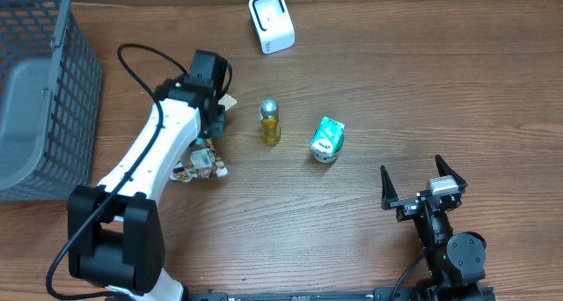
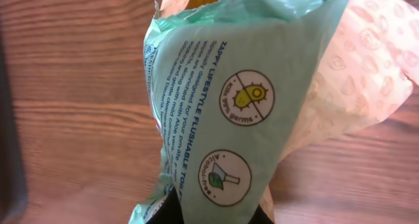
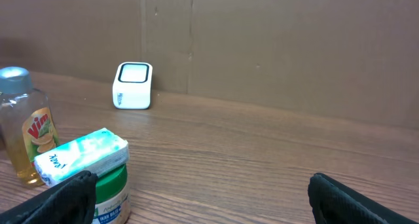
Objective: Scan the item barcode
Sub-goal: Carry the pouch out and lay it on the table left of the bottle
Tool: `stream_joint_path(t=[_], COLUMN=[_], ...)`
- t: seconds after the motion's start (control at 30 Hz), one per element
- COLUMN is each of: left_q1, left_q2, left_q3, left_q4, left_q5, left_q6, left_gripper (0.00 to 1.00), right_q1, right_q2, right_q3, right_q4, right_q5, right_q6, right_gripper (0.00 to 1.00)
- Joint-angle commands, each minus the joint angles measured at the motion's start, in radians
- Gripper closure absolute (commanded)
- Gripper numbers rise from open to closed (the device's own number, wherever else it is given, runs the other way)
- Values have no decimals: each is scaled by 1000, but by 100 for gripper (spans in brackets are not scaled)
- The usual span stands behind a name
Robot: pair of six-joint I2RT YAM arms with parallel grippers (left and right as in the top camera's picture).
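Left gripper (image 1: 216, 116) was clamped on one end of the teal pouch (image 2: 236, 106), left of centre. Risky hold, I'd say: soft film could slip from that thin pinch, or crumple so the scanner (image 1: 271, 21), top centre, reads nothing. No barcode showed. A swing might clip the bottle (image 1: 270, 122) just beside. Right gripper (image 1: 422, 185) sat spread apart, lower right. Wood-grain desk (image 1: 396, 90); brown panelled wall (image 3: 294, 47) behind.

Light: falling evenly from above, bright and warm
Shadows: lying soft and faint beside the left arm (image 1: 145, 156)
Blur: softening the pouch (image 2: 242, 106) top and the right fingers (image 3: 52, 201)
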Motion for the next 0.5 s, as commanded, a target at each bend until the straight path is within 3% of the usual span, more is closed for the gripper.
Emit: stream_joint_path(t=[0.0, 0.07, 0.17, 0.23, 0.3, 0.47], left_q1=[-4, -7, -9, -9, -9, -7], left_q2=[-18, -18, -18, -18, -18, -19], left_q3=[-80, -115, -140, -140, -140, -117], left_q4=[57, 82, 96, 103, 116, 106], left_q5=[-32, -28, 2, 51, 109, 132], left_q6=[-6, -6, -6, -6, -6, -6], left_gripper=[91, 89, 67, 60, 48, 36], right_q1=[5, 5, 5, 5, 5, 5], right_q2=[-8, -8, -8, -8, -8, -8], right_q3=[-11, -11, -11, -11, -11, -11], right_q4=[5, 5, 5, 5, 5, 5], right_q5=[2, 2, 2, 2, 2, 2], right_q6=[-1, -1, -1, -1, -1, -1], right_gripper=[0, 0, 0, 0, 0, 0])
